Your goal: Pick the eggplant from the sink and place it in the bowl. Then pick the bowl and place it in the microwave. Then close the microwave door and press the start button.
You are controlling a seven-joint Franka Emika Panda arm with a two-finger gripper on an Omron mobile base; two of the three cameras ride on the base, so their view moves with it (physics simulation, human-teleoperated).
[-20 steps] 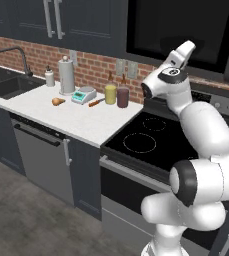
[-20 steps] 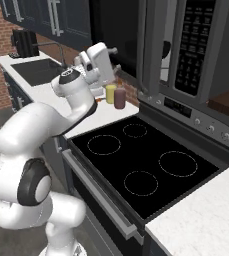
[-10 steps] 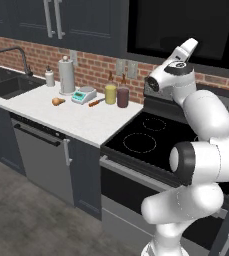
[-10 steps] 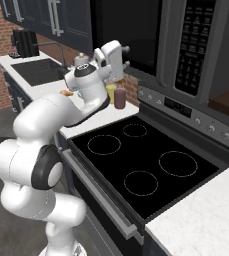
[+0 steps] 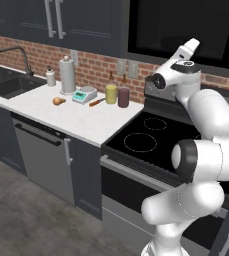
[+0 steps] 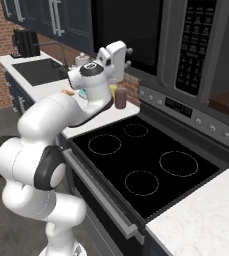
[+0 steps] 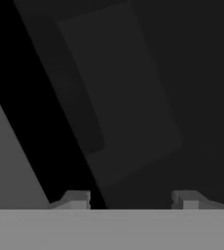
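Observation:
My gripper (image 5: 195, 42) is raised high over the stove, its tip close to the microwave door (image 5: 186, 24). From the other side the gripper (image 6: 128, 56) is at the door's (image 6: 131, 30) lower left, and the door looks flush with the key panel (image 6: 193, 45). In the hand view the fingertips (image 7: 77, 199) stand apart with nothing between them, so the gripper (image 7: 133, 200) is open, facing a dark tilted panel. The black sink (image 5: 6, 82) lies far left. The eggplant and the bowl are out of view.
A black cooktop (image 5: 146, 135) lies under the arm. On the white counter (image 5: 81, 120) stand a paper towel roll (image 5: 67, 75), a small scale (image 5: 84, 95), a yellow jar (image 5: 111, 93) and a dark red jar (image 5: 123, 96). A black appliance (image 6: 26, 42) sits beyond the sink.
The arm has straightened up and the hand has shifted a little to the right, closer to the microwave door. Nothing on the counter has moved.

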